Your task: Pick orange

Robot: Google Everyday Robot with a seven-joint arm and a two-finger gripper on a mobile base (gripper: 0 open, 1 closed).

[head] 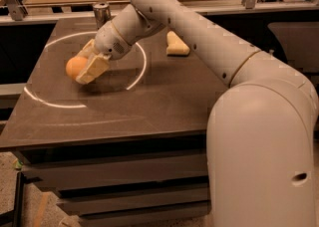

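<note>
Partly hidden: orange (74, 65) clasped between fingers (93, 68).

Orange (74, 65): round, smooth, even orange colour, whole. It lies in the left part of the surface (149, 106), close to the left edge and nearer the back-left corner than the front-left. Pincer (82, 67) is right at it, overlapping its right side. The fruit's left half is exposed.
</note>
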